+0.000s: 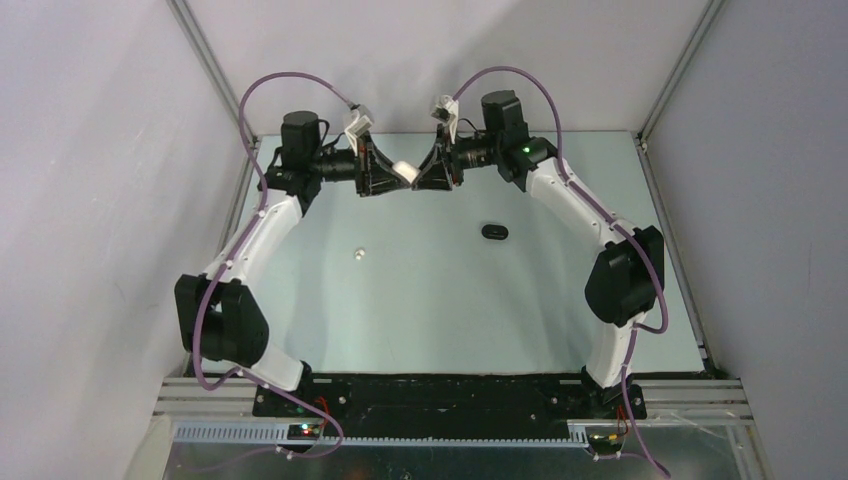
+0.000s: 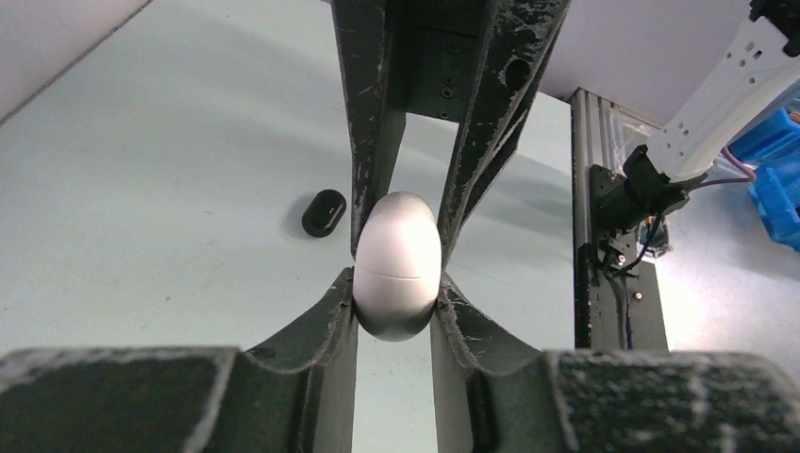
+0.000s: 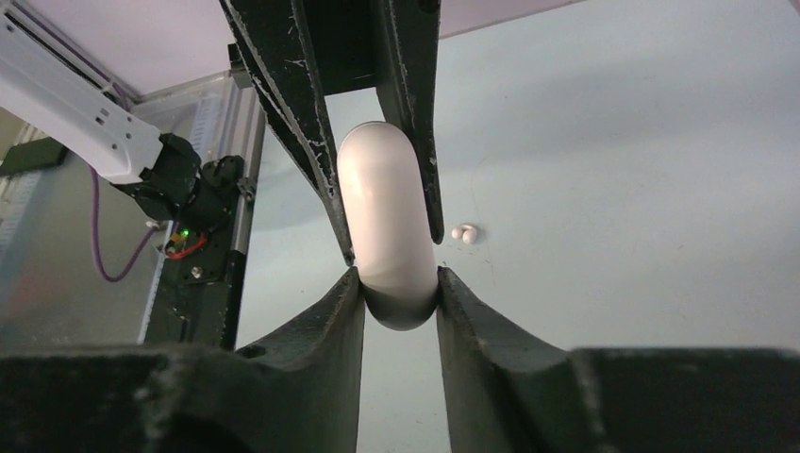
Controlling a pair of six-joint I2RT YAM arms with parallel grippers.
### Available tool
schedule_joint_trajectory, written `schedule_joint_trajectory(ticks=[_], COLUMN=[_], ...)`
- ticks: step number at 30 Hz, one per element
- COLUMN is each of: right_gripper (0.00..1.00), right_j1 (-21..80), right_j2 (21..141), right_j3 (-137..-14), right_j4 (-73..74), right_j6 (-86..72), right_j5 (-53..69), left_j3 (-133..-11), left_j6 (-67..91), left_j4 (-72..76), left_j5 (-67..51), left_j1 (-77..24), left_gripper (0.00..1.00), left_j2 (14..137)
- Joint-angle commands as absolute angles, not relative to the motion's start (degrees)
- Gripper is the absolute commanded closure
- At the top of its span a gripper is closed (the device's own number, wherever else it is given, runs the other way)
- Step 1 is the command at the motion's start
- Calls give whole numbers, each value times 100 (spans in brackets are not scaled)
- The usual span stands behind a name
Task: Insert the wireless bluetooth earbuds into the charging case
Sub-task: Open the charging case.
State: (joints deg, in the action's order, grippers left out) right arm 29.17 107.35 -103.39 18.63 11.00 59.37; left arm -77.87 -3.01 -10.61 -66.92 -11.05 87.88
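Left fingers (image 2: 316, 332) and right fingers (image 3: 472, 332) pinch the white case (image 2: 397, 264) (seemingly closed); earbuds (image 3: 464, 233) apart.

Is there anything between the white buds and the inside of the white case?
Yes: the white case itself is closed, which bars the way in. The left gripper and the right gripper hold it in the air. The white buds lie uncovered on the table.

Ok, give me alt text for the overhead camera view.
The left pincer and right pincer meet at the table's far side, both gripping one white oval case. A black case and tiny white earbuds lie apart.
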Motion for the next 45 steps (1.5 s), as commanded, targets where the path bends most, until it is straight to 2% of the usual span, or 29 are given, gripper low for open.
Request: schedule_joint_trajectory(ticks=[1,6,12,36,45], right_gripper=[62,56,55,66,59], right_j1=[2769,2507,2478,2510,2607], right_j2=[10752,10871,10910,10861,10866], right_j3=[-10485,-10468,-10433,-10176,-10159], right_j4=[1063,435,203,358,609], right_j6=[248,-713,-943,-690,-411], right_j5=[6034,6007,6053,6210,6236], left_j3=[-8029,-8044,-8082,-8279,-8291], left_j6=[-411,-438,-421,-318,-299], left_j4=[-972,-974,-983,-984,-978], left_j5=[-6990,-7042,-7073,-7242,-7263], left_j1=[-1090,-1090,-1097,-1037,-1037], left_gripper=[100,100,100,100,100], left_j2=[8818,8834,8887,8966,8996])
